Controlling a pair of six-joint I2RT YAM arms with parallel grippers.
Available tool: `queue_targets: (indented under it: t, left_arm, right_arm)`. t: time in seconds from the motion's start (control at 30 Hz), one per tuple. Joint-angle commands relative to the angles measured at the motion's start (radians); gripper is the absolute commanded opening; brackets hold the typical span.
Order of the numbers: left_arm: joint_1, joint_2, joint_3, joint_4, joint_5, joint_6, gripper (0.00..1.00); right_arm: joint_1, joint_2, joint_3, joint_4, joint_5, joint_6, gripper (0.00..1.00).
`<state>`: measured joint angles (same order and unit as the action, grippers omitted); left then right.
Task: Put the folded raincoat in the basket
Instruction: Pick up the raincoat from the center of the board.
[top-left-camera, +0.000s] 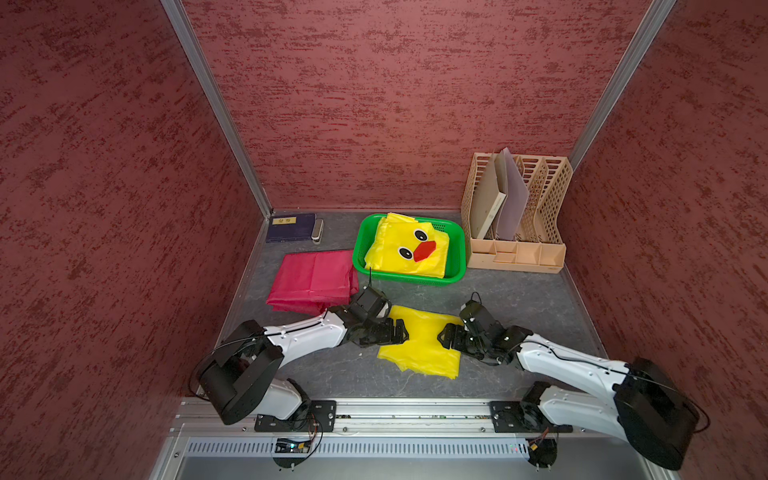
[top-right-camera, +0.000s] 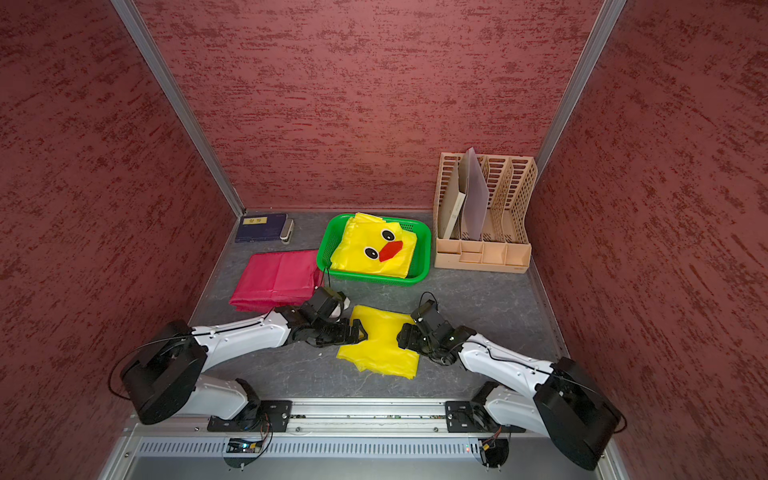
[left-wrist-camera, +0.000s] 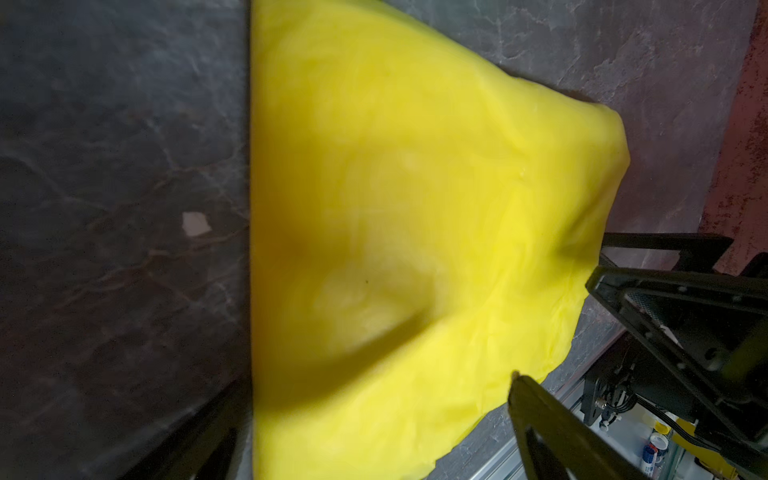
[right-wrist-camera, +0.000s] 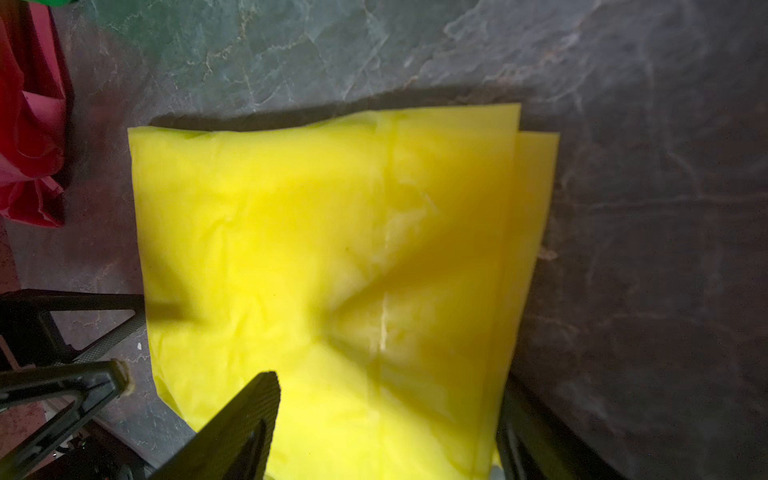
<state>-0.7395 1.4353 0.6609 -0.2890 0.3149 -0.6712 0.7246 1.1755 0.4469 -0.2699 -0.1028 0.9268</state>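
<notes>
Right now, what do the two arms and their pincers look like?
The left arm and right arm match: glossy white shells between bulky black joints, a thin black cable looping along each. The left pincer and right pincer are black, built from flat open triangular frames.

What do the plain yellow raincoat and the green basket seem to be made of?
Plain yellow raincoat: thin plastic film, it seems; slightly translucent, faint sheen, soft creases. Green basket: likely moulded plastic; bright, shiny, perforated mesh walls.

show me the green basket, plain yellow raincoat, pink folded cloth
green basket (top-left-camera: 415, 279), a top view, front wall
plain yellow raincoat (top-left-camera: 420, 347), a top view, middle
pink folded cloth (top-left-camera: 311, 279), a top view, middle
</notes>
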Motion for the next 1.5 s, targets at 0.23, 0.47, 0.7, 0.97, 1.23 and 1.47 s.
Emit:
queue_targets:
  t: [0.23, 0.47, 0.7, 0.97, 1.23, 1.47]
  left_arm:
    - [-0.004, 0.083, -0.022, 0.014, -0.006, 0.006, 0.84]
    - [-0.009, 0.063, -0.016, 0.030, -0.006, 0.004, 0.58]
    - [-0.026, 0.033, 0.015, -0.007, -0.027, 0.016, 0.43]
    - [-0.057, -0.016, 0.052, -0.084, -0.080, 0.041, 0.27]
    - [-0.060, -0.061, 0.089, -0.156, -0.116, 0.056, 0.27]
    - [-0.058, -0.115, 0.137, -0.214, -0.142, 0.073, 0.29]
  right_arm:
    - [0.027, 0.108, -0.007, -0.020, 0.008, 0.010, 0.62]
    - [0.047, 0.083, 0.028, -0.061, 0.036, 0.012, 0.40]
    - [0.072, 0.060, 0.078, -0.113, 0.069, 0.001, 0.17]
    - [0.085, 0.020, 0.090, -0.123, 0.085, 0.008, 0.00]
    - [0.087, -0.069, 0.136, -0.211, 0.125, -0.006, 0.00]
    - [0.086, -0.139, 0.240, -0.303, 0.153, -0.036, 0.00]
